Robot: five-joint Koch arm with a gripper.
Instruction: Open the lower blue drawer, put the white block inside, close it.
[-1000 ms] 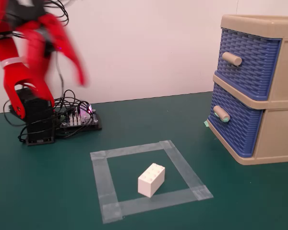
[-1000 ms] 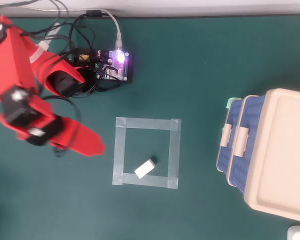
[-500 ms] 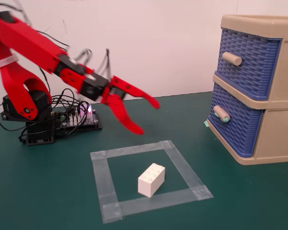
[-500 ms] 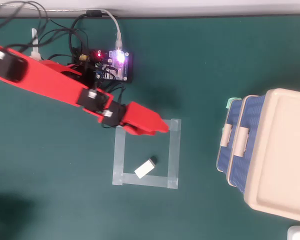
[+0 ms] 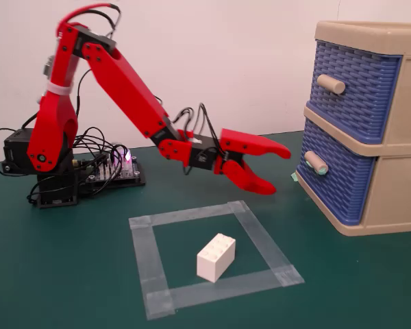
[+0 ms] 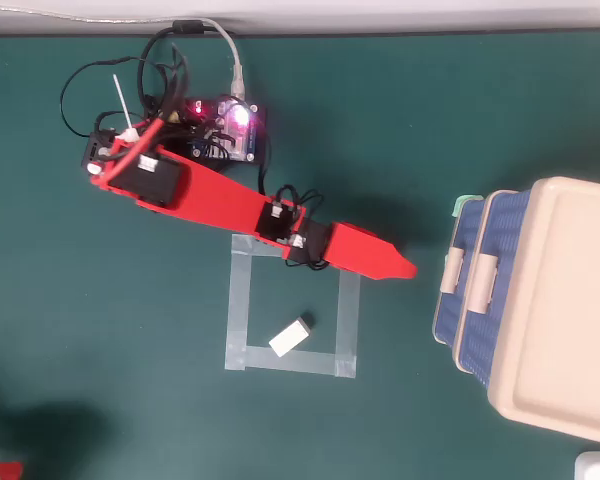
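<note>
The red gripper (image 5: 282, 171) is spread open and empty, its upper jaw level and its lower jaw angled down, and it hangs above the green table (image 5: 68, 274) near the lower blue drawer (image 5: 332, 177), just short of the handle (image 5: 316, 163) with the pale teal tip. In the overhead view the gripper (image 6: 405, 268) points at the cabinet (image 6: 570, 320), and a narrow gap of table shows between its tip and the drawer fronts. The lower blue drawer looks fully shut, so the opening step is not yet done. The white block (image 5: 216, 257) lies apart from the arm, inside the square of grey tape (image 5: 192, 214), at its near edge, with the studs up. From here the risk, as I judge it, is in the height: the handle is short and round, so if the jaws come in too low or too high, they can close beside it or slip off it. The upper drawer (image 5: 353, 89) has a similar handle just above, and the gripper could take the wrong one. A pull not straight may also drag the light cabinet over the table.
</note>
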